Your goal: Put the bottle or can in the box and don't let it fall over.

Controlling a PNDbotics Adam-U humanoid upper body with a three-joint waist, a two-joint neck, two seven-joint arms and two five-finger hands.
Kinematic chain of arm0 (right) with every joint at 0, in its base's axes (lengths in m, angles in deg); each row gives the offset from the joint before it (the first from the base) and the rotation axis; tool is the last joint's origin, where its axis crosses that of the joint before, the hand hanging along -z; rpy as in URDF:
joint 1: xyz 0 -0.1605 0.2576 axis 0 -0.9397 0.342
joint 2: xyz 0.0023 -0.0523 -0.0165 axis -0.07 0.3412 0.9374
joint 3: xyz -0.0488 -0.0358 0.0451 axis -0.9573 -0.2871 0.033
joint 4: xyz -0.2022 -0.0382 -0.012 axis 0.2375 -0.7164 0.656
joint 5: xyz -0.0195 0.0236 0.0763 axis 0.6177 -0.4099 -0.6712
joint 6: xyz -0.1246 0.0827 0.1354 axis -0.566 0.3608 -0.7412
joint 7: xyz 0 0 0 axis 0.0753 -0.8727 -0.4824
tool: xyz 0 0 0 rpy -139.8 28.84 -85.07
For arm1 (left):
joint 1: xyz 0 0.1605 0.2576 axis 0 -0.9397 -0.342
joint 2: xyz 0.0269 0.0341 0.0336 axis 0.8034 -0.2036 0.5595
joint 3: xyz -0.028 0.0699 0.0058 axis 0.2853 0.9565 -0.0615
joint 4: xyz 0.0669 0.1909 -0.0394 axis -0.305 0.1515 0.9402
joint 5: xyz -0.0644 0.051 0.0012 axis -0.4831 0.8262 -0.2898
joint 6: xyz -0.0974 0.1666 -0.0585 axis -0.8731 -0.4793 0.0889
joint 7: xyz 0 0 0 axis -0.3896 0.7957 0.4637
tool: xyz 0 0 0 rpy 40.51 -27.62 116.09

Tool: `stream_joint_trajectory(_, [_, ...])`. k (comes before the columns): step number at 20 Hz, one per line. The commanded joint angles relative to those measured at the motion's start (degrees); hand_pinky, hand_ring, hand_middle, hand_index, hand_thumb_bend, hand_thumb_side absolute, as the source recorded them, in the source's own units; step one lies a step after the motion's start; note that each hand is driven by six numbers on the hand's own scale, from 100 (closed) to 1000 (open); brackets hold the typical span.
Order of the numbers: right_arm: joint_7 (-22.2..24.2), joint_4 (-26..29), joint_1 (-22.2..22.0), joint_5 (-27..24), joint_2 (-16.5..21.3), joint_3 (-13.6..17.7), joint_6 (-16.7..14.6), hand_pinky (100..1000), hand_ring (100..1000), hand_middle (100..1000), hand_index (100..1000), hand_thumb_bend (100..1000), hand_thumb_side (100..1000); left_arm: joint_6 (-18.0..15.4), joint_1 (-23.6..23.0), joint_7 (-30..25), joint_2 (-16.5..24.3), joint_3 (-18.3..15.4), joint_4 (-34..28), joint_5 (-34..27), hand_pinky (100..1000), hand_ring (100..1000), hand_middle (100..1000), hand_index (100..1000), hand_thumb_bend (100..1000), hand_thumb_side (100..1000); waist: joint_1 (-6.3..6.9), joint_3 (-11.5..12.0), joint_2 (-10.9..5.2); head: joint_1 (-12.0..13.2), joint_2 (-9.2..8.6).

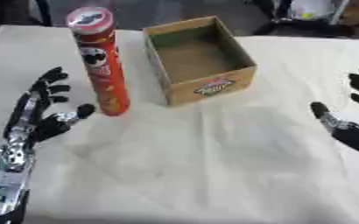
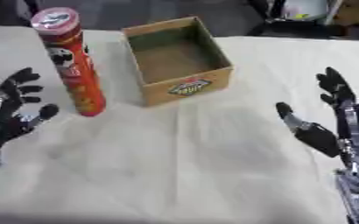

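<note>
A tall red chips can (image 1: 103, 65) with a pale lid stands upright on the white tablecloth, just left of an open cardboard box (image 1: 199, 61). The box is empty inside and has a logo on its front wall. My left hand (image 1: 43, 109) is open a short way left of the can's base, fingers spread, thumb pointing toward the can without touching it. My right hand (image 2: 332, 118) is open at the right side, well away from the box, holding nothing.
The white cloth (image 1: 198, 166) covers the table (image 1: 313, 57), with wide free room in the front and middle. Dark floor and chair parts (image 1: 305, 13) lie beyond the far edge.
</note>
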Motion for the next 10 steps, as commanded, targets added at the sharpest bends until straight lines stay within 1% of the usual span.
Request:
stream_joint_trajectory(1, [0.1, 1.3, 0.7, -0.2, 0.6, 0.6, -0.3, 913, 941, 888, 1000, 514, 337, 0.2, 0.7, 0.2, 0.7, 0.2, -1.3, 0.5, 753, 810, 842, 957, 927, 561, -0.58, -0.1, 0.18, -0.6, -0.23])
stream_joint_trajectory(7, [0.3, 1.1, 0.7, 0.0, 0.6, 0.9, -0.5, 913, 941, 888, 1000, 510, 343, 0.3, 0.8, 0.3, 0.6, 0.3, -1.3, 0.5, 750, 810, 842, 956, 920, 566, -0.42, -0.3, 0.02, -1.3, -0.34])
stream_joint_trajectory(10, [0.3, 1.0, 0.7, 0.0, 0.5, 0.9, -0.5, 913, 941, 888, 1000, 508, 347, 0.4, 0.9, 0.3, 0.7, 0.4, -1.2, 0.8, 749, 810, 843, 956, 921, 565, -0.34, -0.2, -0.02, -3.5, -0.45])
